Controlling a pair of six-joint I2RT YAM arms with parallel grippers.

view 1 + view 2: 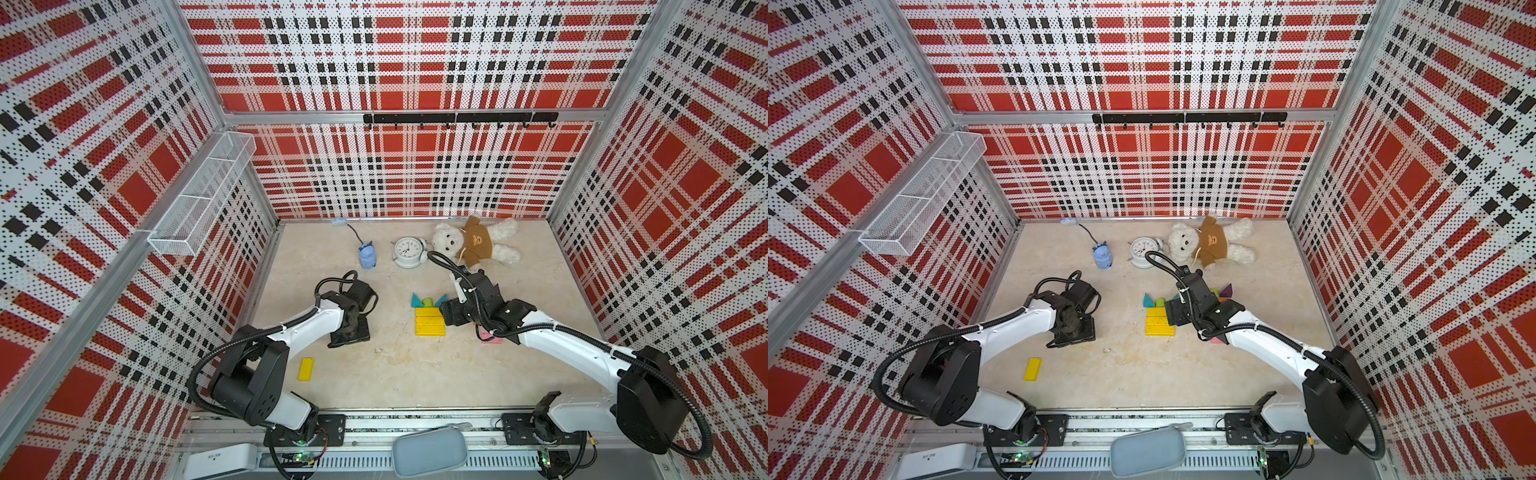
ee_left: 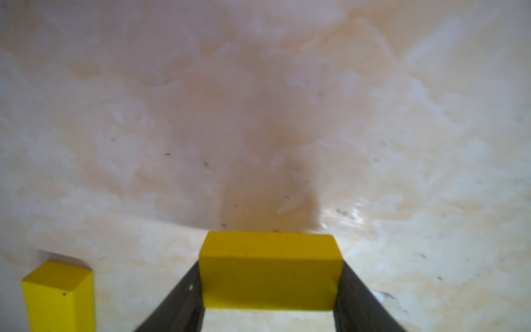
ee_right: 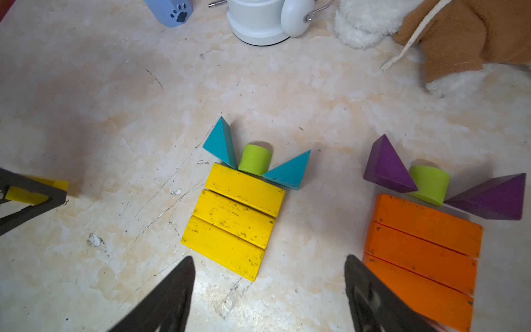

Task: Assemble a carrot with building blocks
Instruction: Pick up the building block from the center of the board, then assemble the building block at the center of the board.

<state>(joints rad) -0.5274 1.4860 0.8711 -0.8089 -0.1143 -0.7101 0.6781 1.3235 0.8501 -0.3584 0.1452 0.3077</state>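
My left gripper is shut on a yellow block, which fills the gap between its dark fingers just above the table. The arm hides that block in both top views, where the left gripper stands left of centre. A loose yellow bar lies close beside it. Three yellow bars lie side by side with a lime stub and two teal triangles at their far end. My right gripper is open and holds nothing, just off those bars' near corner. Beside it lie three orange bars with a lime stub and purple triangles.
A white alarm clock, a teddy bear and a small blue device sit along the back of the table. A pink bar pokes out under the right arm. A wire basket hangs on the left wall.
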